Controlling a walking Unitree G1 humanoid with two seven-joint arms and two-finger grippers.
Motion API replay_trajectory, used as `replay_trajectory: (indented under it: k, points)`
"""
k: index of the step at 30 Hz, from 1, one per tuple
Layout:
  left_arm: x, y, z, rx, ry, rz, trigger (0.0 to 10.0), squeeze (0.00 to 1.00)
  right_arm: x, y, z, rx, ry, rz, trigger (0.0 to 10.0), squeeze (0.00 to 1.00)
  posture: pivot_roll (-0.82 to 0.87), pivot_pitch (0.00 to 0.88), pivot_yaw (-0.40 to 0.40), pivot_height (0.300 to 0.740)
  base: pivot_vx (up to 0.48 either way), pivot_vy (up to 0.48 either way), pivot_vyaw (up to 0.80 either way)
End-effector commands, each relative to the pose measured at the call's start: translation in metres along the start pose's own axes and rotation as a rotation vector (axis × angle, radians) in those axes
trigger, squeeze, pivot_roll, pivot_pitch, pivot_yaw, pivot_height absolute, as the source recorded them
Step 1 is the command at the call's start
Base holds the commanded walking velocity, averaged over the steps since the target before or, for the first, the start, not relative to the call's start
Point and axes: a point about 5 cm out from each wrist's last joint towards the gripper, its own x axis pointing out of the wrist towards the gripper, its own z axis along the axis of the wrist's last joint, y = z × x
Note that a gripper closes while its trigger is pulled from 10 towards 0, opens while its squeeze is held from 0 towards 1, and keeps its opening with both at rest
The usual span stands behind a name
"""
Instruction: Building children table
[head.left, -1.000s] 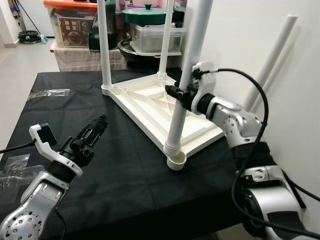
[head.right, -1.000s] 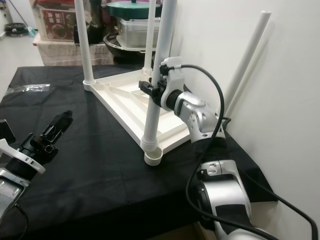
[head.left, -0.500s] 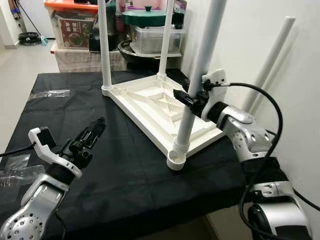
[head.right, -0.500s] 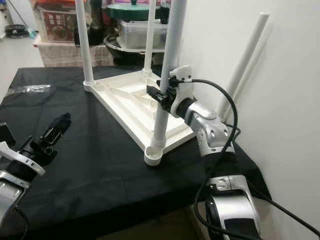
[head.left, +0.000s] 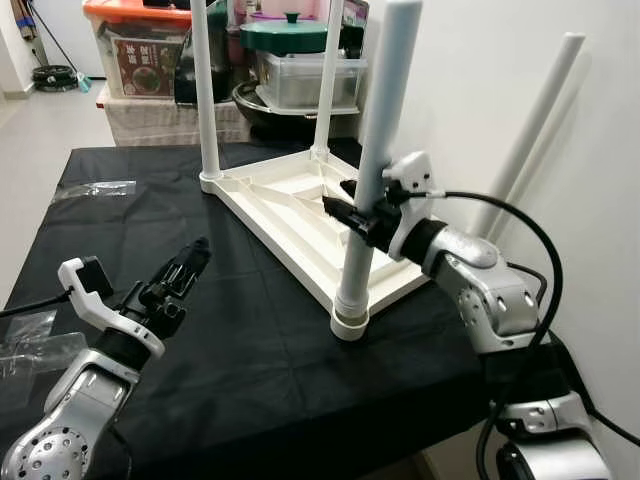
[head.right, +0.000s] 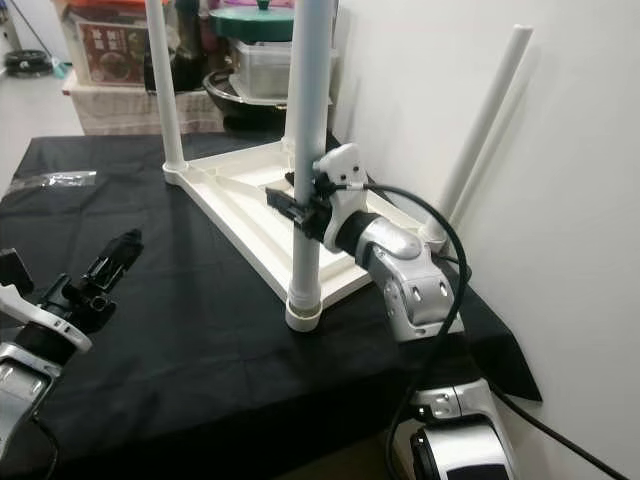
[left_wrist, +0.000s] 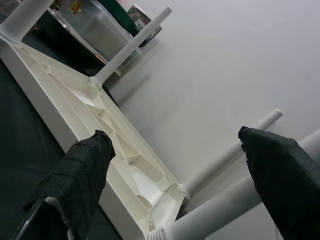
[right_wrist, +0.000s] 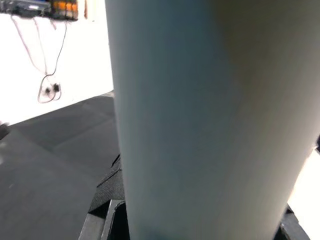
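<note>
my right gripper (head.left: 348, 212) is clamping a white table leg (head.left: 372, 170), standing upright in the upturned tabletop's (head.left: 300, 215) corner socket below my fingers. my left gripper (head.left: 180, 272) is hovering open, well apart, holding nothing.

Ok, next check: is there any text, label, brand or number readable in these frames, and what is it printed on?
None can be read.
Printed box inside the orange-lidded bin: has a picture and lettering, too small and blurred to read.
Upturned white table top, its legs and the right gripper: no markings seen.

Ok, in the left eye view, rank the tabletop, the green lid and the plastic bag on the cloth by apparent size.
1. Tabletop, largest.
2. Green lid.
3. Plastic bag, close to the lid in apparent size; the lid sits farther away, so this order is unsure.
</note>
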Motion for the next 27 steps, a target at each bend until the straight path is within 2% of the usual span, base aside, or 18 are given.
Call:
replay_trajectory:
  k: [1,7,15,17,20,27]
  points:
    - [-0.001,0.004,-0.004,-0.01,0.008,0.026,10.0,0.0,0.0,0.007,-0.009,0.032,0.034,0.044,10.0,0.0,0.03,0.0,-0.084,0.74,0.0,0.0,0.0]
    - [0.0,0.004,-0.004,-0.007,0.009,0.028,10.0,0.0,-0.005,0.003,-0.015,0.022,0.07,0.038,10.0,0.0,0.03,0.0,-0.082,0.74,0.0,0.0,0.0]
    - [0.001,0.005,-0.004,-0.01,0.007,0.033,10.0,0.0,-0.009,0.007,-0.017,0.085,0.069,0.053,10.0,0.0,0.03,0.0,-0.079,0.74,0.0,0.0,0.0]
    - [0.001,0.005,-0.004,-0.01,0.008,0.035,10.0,0.0,-0.009,0.007,-0.019,0.121,0.067,0.036,10.0,0.0,0.03,0.0,-0.082,0.74,0.0,0.0,0.0]
    - [-0.001,0.008,-0.003,-0.016,0.001,0.054,10.0,0.0,-0.01,-0.005,-0.04,0.338,0.093,-0.096,10.0,0.0,0.04,0.0,-0.084,0.74,0.0,0.0,0.0]
    - [-0.001,0.008,-0.003,-0.015,0.002,0.059,10.0,0.0,-0.013,0.002,-0.053,0.37,0.129,-0.087,10.0,0.0,0.04,0.0,-0.082,0.74,0.0,0.0,0.0]
